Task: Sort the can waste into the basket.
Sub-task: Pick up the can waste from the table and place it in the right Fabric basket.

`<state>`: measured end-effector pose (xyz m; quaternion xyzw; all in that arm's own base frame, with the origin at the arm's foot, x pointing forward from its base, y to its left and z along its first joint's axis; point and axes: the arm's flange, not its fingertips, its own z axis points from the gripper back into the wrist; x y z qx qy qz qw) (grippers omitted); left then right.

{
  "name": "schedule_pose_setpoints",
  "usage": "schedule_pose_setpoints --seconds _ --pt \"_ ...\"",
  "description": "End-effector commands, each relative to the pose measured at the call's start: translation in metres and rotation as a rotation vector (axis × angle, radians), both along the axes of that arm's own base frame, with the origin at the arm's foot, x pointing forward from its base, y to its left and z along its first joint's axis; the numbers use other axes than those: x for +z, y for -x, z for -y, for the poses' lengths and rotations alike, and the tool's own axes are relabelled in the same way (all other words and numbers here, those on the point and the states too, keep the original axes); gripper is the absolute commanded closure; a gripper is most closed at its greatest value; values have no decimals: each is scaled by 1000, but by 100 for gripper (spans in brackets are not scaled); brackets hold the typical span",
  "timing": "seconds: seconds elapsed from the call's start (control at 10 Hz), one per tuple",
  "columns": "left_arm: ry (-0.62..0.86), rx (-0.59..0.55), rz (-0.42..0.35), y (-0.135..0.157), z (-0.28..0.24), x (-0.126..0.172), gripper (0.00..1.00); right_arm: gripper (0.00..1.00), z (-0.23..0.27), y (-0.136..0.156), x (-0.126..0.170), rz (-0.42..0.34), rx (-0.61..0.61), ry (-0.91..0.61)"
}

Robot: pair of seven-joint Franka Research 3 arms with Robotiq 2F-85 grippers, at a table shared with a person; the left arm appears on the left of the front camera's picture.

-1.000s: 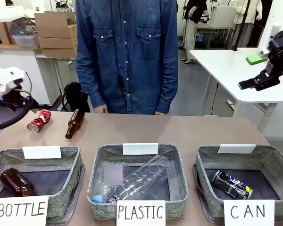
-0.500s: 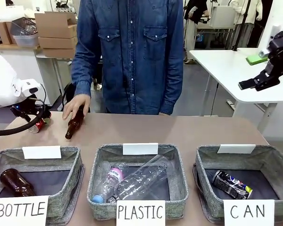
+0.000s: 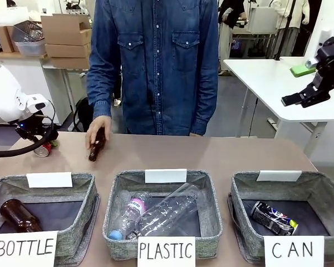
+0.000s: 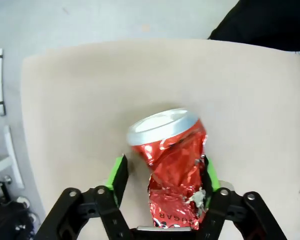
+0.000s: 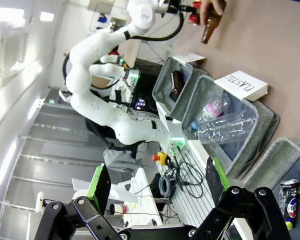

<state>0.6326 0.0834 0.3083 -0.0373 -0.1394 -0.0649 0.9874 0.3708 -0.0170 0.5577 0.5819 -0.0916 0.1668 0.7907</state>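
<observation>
The crushed red can with a silver end lies on the tan table at the far left. My left gripper is closing and straddles it; one green pad touches the can, while the other pad stands slightly off it. In the front view the left gripper hangs right over the can. The black can lies inside the CAN basket at the right, and also shows in the right wrist view. My right gripper is raised high at the right, open and empty.
A person in a denim shirt stands across the table, one hand holding a brown bottle near the red can. The BOTTLE basket holds a brown bottle. The PLASTIC basket holds clear bottles.
My left arm came in and lowered its gripper over the red can. The person's hand reached down, took the brown bottle and shifted it a little to the right.
</observation>
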Motion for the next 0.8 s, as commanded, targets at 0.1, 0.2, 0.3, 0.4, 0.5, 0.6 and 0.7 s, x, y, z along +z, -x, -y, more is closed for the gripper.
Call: schedule_pose_setpoints --seconds 0.1,0.2,0.3,0.4,0.5,0.6,0.7 --pt "43 -19 -4 3 -13 5 100 0 2 0 1 14 11 -1" --pt "52 -12 -2 5 -18 6 100 0 2 0 1 14 11 -1" --pt "61 -6 3 7 -21 8 94 0 2 0 1 14 11 -1" --pt "78 -8 7 10 -23 9 100 0 2 0 1 14 11 -1" --pt "81 -4 12 11 -25 10 100 0 2 0 1 14 11 -1" --pt "93 -10 16 13 -25 12 100 0 2 0 1 14 11 -1" --pt "92 -9 26 15 -26 15 100 0 2 0 1 14 11 -1"
